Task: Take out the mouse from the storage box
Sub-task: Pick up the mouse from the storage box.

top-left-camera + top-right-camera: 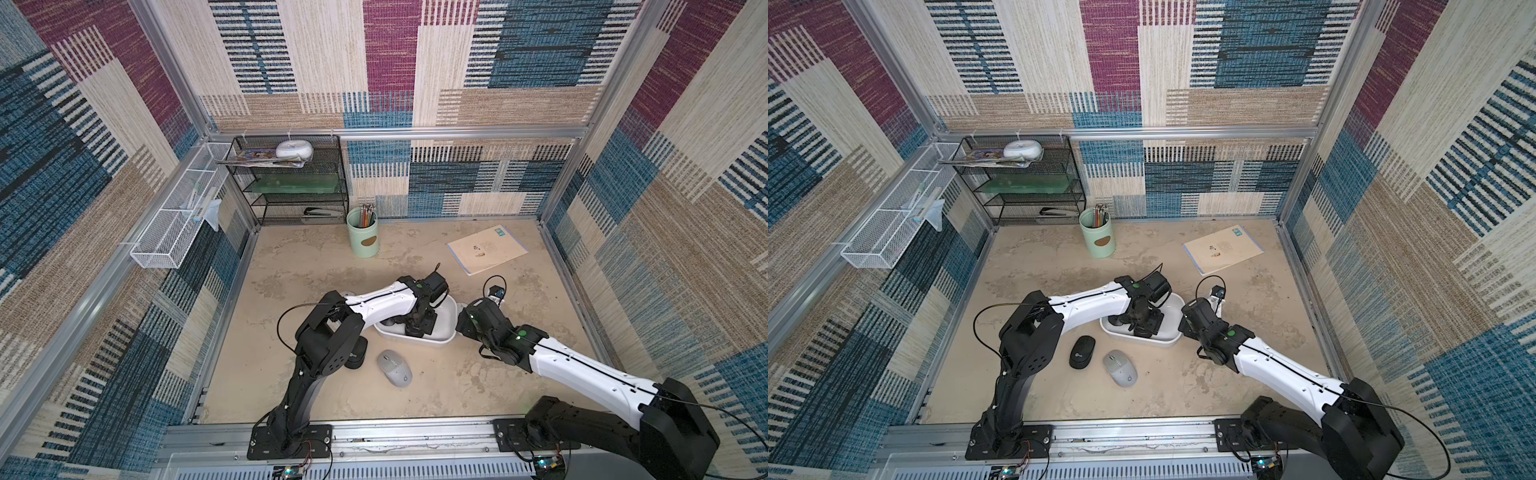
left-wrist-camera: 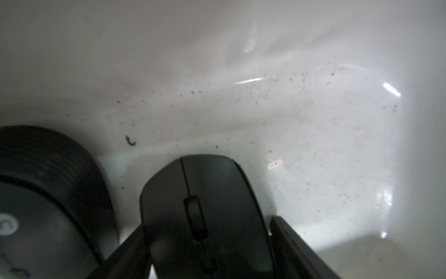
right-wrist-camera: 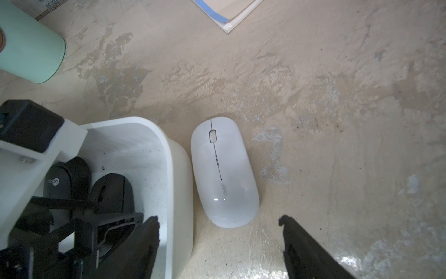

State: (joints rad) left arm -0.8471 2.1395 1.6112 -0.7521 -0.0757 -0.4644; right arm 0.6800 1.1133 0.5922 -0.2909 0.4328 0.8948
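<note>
White plastic storage box [image 1: 445, 322], both top views: stands mid-table with its top open. I judge it is placed so that either arm can reach in from above.
Left gripper [image 1: 419, 327], both top views: lowered inside the box with the wrist bent steeply down, a posture that suits a pick from above.
Mice outside, top views: a grey mouse [image 1: 395, 368] and a flat black mouse [image 1: 1082, 351] lie on the table [image 1: 415, 257] just in front of the box, near each other but apart. I take this for the set-down area.
Right arm [image 1: 582, 368], both top views: reaches to the box's right end. Its tool hides what lies beneath.
Wheel mouse [image 2: 200, 217], left wrist view: black and flat on the box floor, with its nose toward the far wall. This is the task's thing now in hand, and it is inside the box.
Left jaws, left wrist view: one of the fingers [image 2: 289, 244] stands on each flank of the wheel mouse, close against it. Whether they already pinch it I cannot tell. The flanks are probably chosen because the domed back offers no hold.
Logo mouse [image 2: 48, 193], left wrist view: black, also in the box, near the wheel mouse and outside the jaws. It could be brushed on the lift.
Right gripper [image 3: 218, 218], right wrist view: jaws wide apart with nothing held, hovering outside the box.
White mouse [image 3: 223, 171], right wrist view: on the table just beside the box's outer wall, lying along it.
Step in hand, as I judge it: the grasp on the wheel mouse. Two mice are in the box and at least three are out.
</note>
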